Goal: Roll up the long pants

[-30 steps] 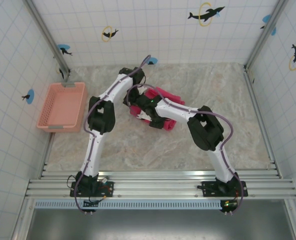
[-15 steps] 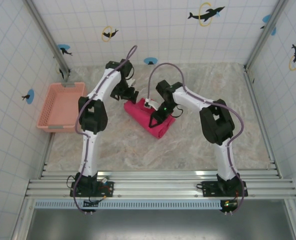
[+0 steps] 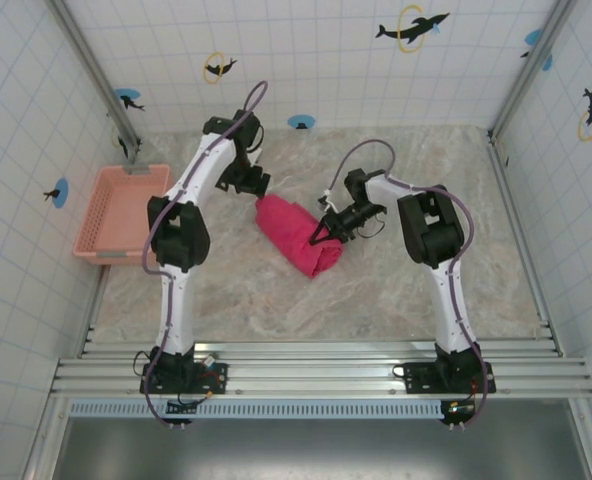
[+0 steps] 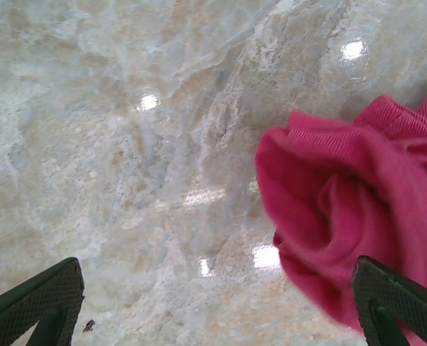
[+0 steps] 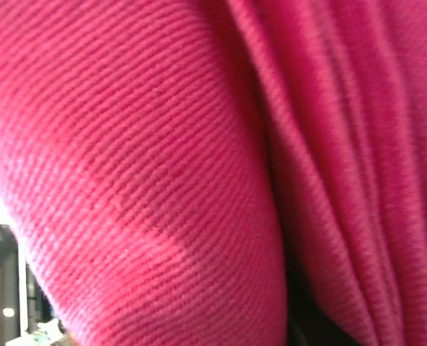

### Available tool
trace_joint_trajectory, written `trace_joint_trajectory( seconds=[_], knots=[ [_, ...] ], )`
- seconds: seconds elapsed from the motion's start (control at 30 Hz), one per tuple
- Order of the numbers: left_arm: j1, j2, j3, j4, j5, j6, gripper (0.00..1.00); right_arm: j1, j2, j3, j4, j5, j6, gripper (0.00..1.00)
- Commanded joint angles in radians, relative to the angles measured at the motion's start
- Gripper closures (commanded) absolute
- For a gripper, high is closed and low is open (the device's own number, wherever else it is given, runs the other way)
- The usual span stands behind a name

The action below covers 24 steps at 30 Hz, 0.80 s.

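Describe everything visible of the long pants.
The long pants are bright pink-red fabric with a fine ribbed weave, rolled into a thick bundle lying diagonally on the marble table. The roll's far-left end shows spiral layers and sits just in front of the open left hand, one fingertip overlapping the cloth. The right hand meets the roll's right side; its grip is unclear.

The long pants lie in a roll mid-table, running from 11 to 5 o'clock. The left gripper is just beside the 11 o'clock end, and the right gripper is against the 3 o'clock flank. A basket sits at 9 o'clock.
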<state>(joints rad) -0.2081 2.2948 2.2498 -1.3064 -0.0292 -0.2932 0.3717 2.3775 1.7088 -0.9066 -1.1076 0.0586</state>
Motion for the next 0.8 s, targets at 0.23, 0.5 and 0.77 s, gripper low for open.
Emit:
trace_joint_trajectory(
  seconds=[0.23,0.5,0.77],
  knots=[
    [-0.081,-0.081,-0.027,-0.038,0.095,-0.049,0.03,-0.025,0.072,0.017,0.033,0.177,0.129,0.71],
    [-0.155,-0.114,-0.348,0.152,0.32,-0.261,0.03,-0.028,0.099,0.039,0.044,0.15,0.159,0.7],
    [-0.119,-0.281,-0.759,0.561,0.465,-0.531,0.02,-0.028,0.148,0.075,0.052,0.117,0.182,0.71]
  ],
)
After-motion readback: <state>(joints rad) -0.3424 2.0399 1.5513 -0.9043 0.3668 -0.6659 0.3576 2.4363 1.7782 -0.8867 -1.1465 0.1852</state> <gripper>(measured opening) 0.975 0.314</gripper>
